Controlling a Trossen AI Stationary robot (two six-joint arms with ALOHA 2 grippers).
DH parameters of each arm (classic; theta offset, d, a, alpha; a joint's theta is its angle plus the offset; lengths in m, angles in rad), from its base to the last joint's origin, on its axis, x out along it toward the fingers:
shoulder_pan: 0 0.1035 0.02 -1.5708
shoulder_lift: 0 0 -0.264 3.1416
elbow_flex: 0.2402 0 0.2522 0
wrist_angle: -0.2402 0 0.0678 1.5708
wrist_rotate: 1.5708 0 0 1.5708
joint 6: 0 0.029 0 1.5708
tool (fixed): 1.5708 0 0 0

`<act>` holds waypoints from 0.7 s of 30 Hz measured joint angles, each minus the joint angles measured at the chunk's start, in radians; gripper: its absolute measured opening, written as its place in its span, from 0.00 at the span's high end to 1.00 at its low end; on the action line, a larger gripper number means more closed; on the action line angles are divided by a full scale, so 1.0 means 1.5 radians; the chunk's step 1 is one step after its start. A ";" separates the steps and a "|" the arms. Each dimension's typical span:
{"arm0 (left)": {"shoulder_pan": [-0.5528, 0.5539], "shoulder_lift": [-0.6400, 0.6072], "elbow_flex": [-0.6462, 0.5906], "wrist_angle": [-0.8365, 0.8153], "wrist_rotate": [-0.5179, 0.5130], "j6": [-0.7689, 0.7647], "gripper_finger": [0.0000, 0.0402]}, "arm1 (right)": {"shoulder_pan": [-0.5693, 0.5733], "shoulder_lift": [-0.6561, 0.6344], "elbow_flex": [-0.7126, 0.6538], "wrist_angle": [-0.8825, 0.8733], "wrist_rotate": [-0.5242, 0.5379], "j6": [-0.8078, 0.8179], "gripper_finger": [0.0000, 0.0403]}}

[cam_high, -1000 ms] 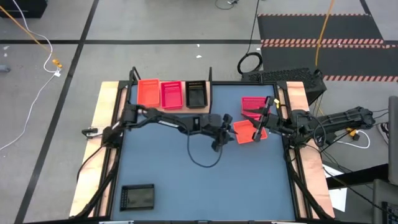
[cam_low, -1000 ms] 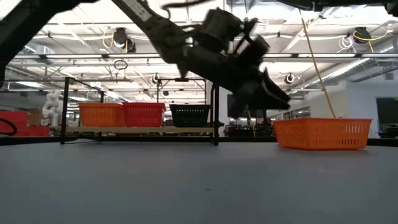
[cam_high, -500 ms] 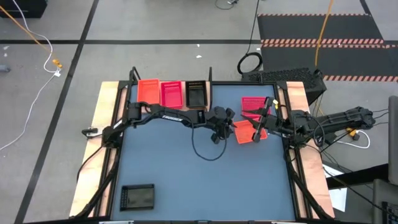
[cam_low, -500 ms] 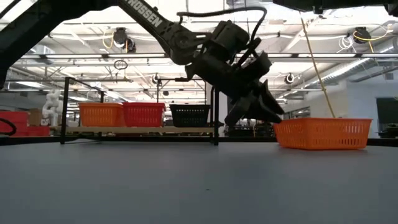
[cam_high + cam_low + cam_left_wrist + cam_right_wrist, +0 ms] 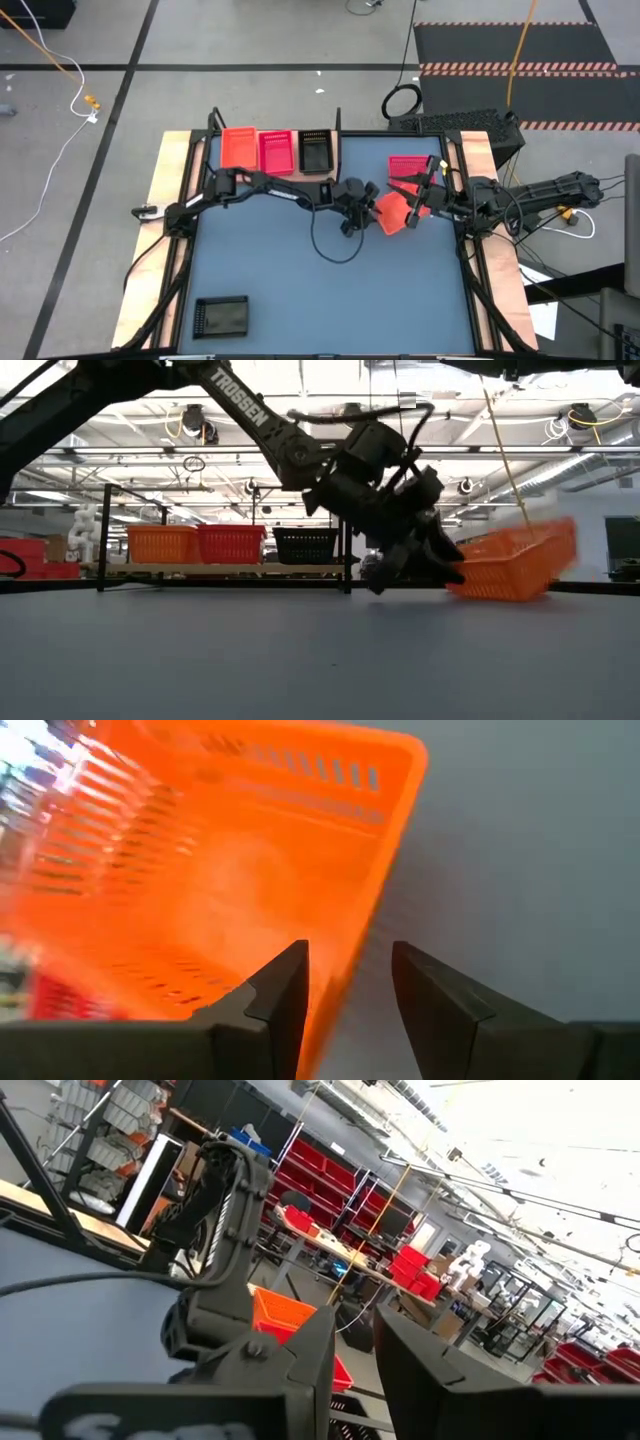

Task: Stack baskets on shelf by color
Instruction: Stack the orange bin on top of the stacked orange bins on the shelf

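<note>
While three baskets already sit side by side on the shelf (image 5: 275,172) at the far edge of the surface (image 5: 270,280), an orange-red one (image 5: 238,148), a pink one (image 5: 275,151) and a black one (image 5: 315,150), the sorting looks to be in its early part, since each colour on the shelf seems to hold only one basket, though the low view cannot rule out nested ones. The left gripper (image 5: 362,205) is reaching across the middle of the surface and has the near wall of a loose orange basket (image 5: 392,212) between its fingers (image 5: 285,992); in the left wrist view one finger is inside the basket and the other outside, not yet closed onto the wall. The low view shows that basket (image 5: 510,565) tipped, one side raised off the surface, but I judge the lift has not begun yet. A loose pink basket (image 5: 404,168) lies just beyond it toward the far right corner, and a loose black basket (image 5: 221,316) lies well apart at the near left corner. The right gripper (image 5: 418,195) hovers just beside the orange basket, near the pink one; its fingers (image 5: 420,1360) stand parted and hold nothing. What is left, as far as can be seen, is to carry the orange basket onto the orange one on the shelf, then the pink and the black onto theirs.
</note>
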 joint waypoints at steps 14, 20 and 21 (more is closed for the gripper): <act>-0.036 -0.017 0.000 -0.033 -0.070 -0.088 0.95 | 0.000 0.000 0.000 0.026 0.000 -0.021 0.84; -0.087 -0.104 0.000 -0.146 -0.099 -0.137 0.97 | 0.000 0.000 0.000 0.036 0.000 -0.026 0.84; -0.098 -0.124 0.000 -0.173 -0.112 -0.149 0.97 | 0.000 0.000 0.000 0.035 0.000 -0.025 0.84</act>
